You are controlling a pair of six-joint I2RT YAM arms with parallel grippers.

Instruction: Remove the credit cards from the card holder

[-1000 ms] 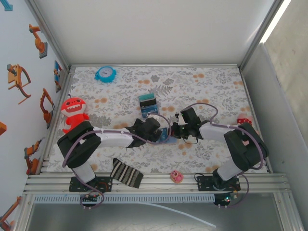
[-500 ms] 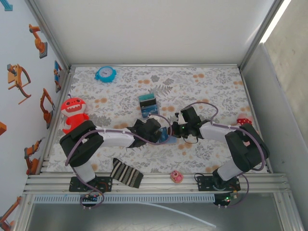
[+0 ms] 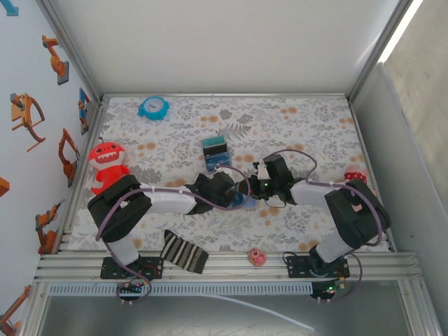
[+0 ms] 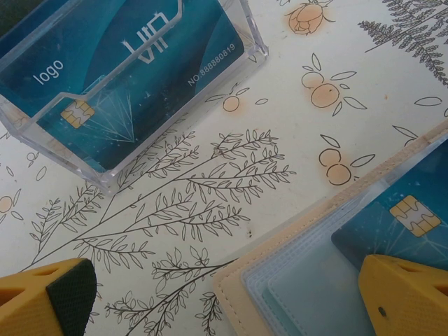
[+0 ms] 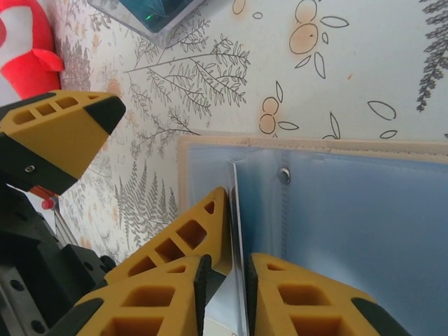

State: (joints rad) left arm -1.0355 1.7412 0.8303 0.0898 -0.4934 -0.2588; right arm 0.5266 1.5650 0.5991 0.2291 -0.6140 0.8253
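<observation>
Though its long axis is obscured, the card holder lies opened, blue inside up; left gripper spread wide over it; right gripper nearly closed about a sleeve, grip uncertain.

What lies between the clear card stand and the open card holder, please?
Bare floral table cover separates card stand from card holder, in the left wrist view.

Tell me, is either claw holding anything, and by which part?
Left gripper: open, holding nothing. Right gripper: its nearly closed fingers straddle a thin clear inner leaf of the card holder; whether they pinch it cannot be told.
</observation>
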